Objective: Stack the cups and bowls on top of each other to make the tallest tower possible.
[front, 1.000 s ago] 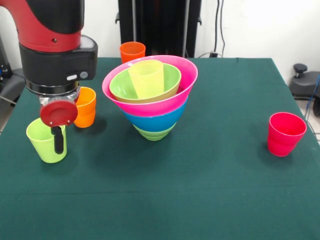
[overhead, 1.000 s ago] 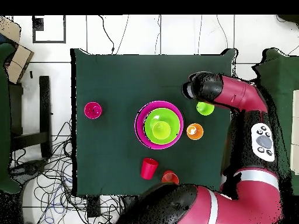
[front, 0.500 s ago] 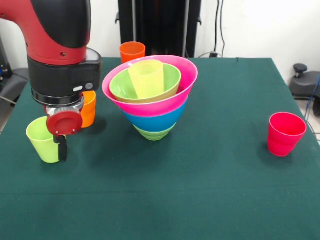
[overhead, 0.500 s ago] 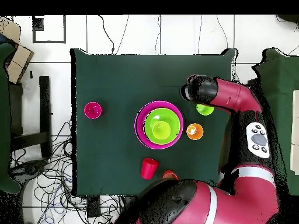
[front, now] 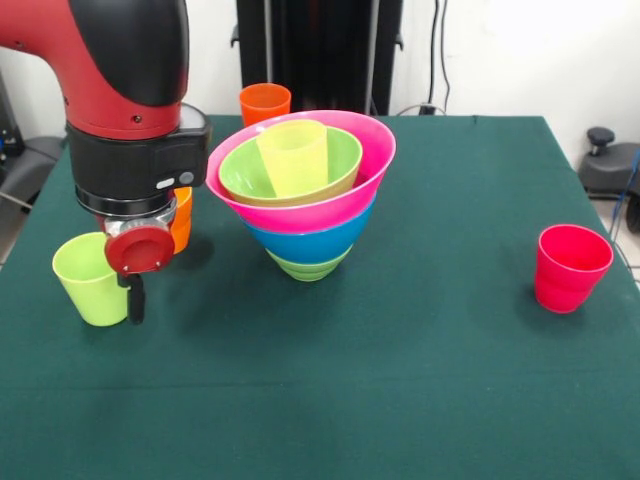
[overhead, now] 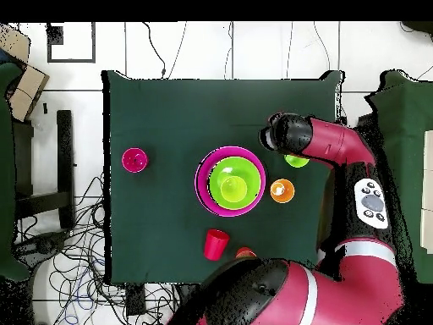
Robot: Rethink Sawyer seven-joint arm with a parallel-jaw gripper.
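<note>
Since a second ago the arm slid off the lime cup (front: 91, 278); the gripper (front: 133, 297) now hangs just beside it, fingers can't tell. Probably best to re-center over the rim before gripping, then carry it right to the tower (front: 300, 195).

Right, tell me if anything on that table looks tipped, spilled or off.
A red cup lies tipped on its side behind the tower. The tower sits upright with the pale yellow cup nested inside, and the other loose cups, including the lime green cup by the gripper, stand upright on the table.
</note>
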